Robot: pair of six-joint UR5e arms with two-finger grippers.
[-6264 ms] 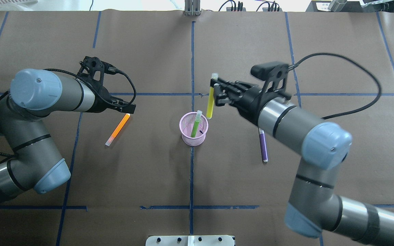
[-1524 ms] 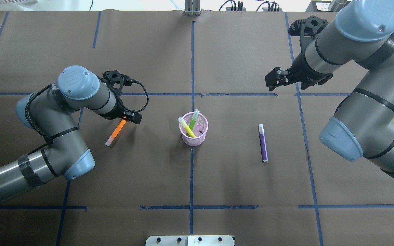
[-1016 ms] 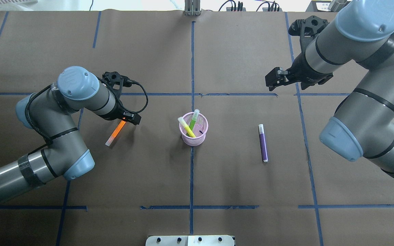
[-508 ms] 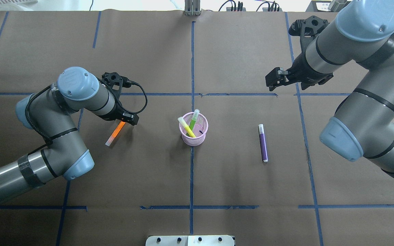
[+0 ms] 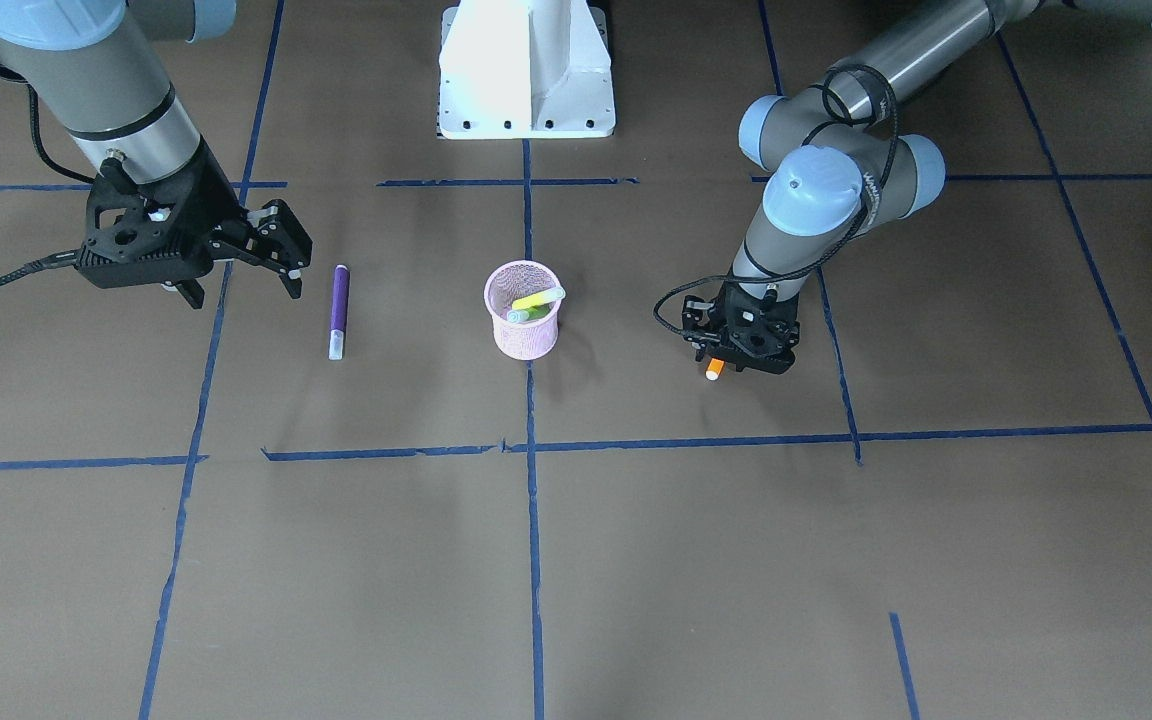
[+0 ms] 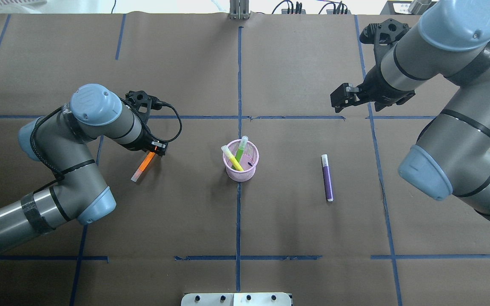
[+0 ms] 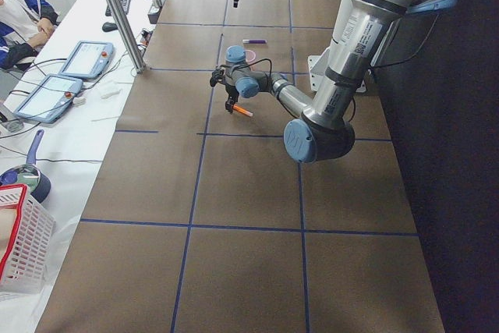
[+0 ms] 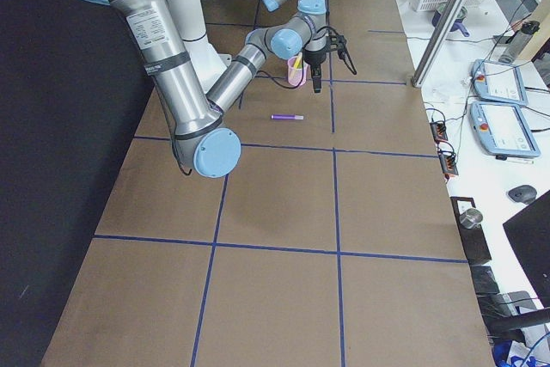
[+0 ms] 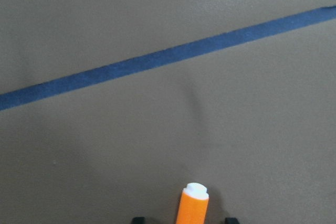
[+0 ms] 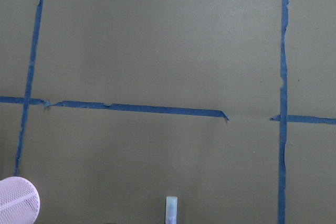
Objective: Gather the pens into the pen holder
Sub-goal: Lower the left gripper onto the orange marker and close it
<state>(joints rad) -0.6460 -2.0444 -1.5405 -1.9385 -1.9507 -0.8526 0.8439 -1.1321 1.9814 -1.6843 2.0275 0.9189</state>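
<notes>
A small round pink wire-mesh cup (image 6: 247, 171) stands mid-table on matte brown paper (image 6: 296, 221) gridded with blue tape. A slim yellow marker (image 6: 232, 160) and a slim green marker (image 6: 241, 150) lean inside it. On the robot's left a smooth orange marker (image 6: 144, 165) with a pale cap lies flat. The left gripper (image 6: 158, 149) straddles its far end, jaws apart and not clamped. A purple marker (image 6: 326, 178) lies flat on the right. The right gripper (image 6: 337, 102) hangs spread wide, holding nothing.

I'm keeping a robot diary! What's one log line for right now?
left gripper: open, astride orange pen | right gripper: open, away from purple pen | pen holder: yellow pen, green pen inside
</notes>
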